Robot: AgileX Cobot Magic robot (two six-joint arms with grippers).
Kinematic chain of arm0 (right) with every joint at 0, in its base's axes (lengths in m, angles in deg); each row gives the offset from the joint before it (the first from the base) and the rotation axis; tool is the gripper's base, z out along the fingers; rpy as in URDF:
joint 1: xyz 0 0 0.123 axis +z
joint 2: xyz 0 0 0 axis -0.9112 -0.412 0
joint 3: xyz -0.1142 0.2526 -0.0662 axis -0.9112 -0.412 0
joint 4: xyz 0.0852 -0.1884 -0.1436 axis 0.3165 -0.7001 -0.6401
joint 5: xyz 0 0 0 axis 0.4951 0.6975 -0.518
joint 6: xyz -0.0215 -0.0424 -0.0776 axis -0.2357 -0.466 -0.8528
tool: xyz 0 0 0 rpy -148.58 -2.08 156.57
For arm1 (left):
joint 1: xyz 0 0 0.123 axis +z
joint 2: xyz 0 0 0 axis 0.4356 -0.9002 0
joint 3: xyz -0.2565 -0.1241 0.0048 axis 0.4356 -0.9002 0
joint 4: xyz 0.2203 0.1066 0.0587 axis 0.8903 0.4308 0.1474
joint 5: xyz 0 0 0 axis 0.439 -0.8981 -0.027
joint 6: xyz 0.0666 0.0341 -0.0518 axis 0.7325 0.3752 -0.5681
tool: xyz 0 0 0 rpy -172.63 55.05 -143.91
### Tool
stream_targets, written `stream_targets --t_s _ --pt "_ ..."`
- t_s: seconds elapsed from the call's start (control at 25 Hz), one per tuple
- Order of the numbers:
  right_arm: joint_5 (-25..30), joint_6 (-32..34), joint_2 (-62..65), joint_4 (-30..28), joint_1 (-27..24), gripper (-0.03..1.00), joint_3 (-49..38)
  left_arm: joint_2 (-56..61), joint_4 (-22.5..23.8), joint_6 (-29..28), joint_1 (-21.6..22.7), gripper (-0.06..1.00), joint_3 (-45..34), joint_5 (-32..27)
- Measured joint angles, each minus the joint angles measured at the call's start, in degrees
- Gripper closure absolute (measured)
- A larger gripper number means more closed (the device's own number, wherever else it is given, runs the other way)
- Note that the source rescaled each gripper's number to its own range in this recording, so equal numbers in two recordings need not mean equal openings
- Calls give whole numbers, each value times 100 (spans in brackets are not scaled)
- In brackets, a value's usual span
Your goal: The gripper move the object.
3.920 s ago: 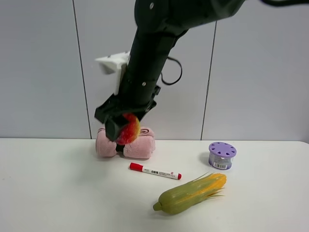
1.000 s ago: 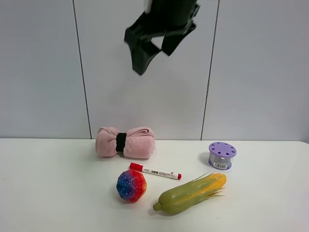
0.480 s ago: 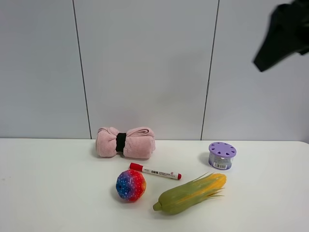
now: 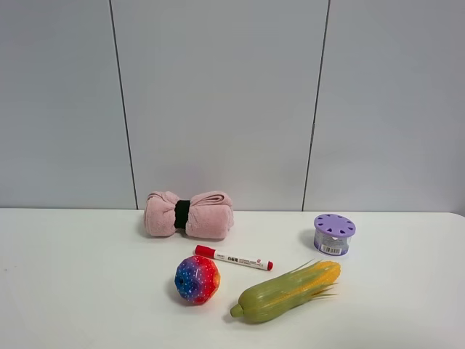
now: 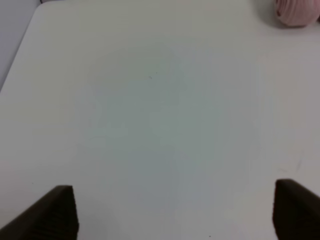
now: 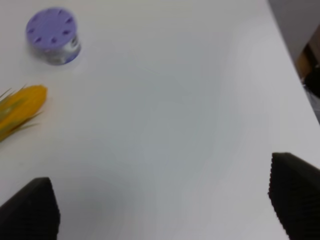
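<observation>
Both grippers, left (image 5: 175, 212) and right (image 6: 162, 210), hang wide apart and empty above the table (image 4: 87, 291), while the ball (image 4: 197, 279) rests just left of the corn cob (image 4: 287, 292).

Very little of the robot shows. The high outside view has no arm or claw in it at all.

In the left wrist view, the left gripper (image 5: 175, 212) appears only as two dark fingertips, one at about 7 o'clock and one at about 5 o'clock. Each fingertip (image 5: 52, 212) is a matte, brownish-black wedge with a blunt top edge and a faintly ribbed face.

In the right wrist view, the right gripper (image 6: 162, 200) shows the same way. Its two fingertips (image 6: 295, 192) are black, blocky wedges with a fine dotted or ribbed grip texture. No cables, screws or markings are visible.
</observation>
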Motion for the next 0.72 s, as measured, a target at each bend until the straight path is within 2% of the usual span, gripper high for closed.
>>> stream_targets --t_s 0.12,0.24,0.36,0.48,0.72 --pt "-5 0 998 -19 -365 -2 -473 0 0 0 0 -6 0 0" --pt "26 0 1773 126 -518 -2 -874 0 0 0 0 -6 0 0" --pt "201 0 1885 320 -520 -2 -1074 0 0 0 0 -6 0 0" --pt "-24 -19 1885 398 -520 -2 -1217 0 0 0 0 -6 0 0" --pt "-114 -87 1885 448 -520 0 -1249 0 0 0 0 -6 0 0"
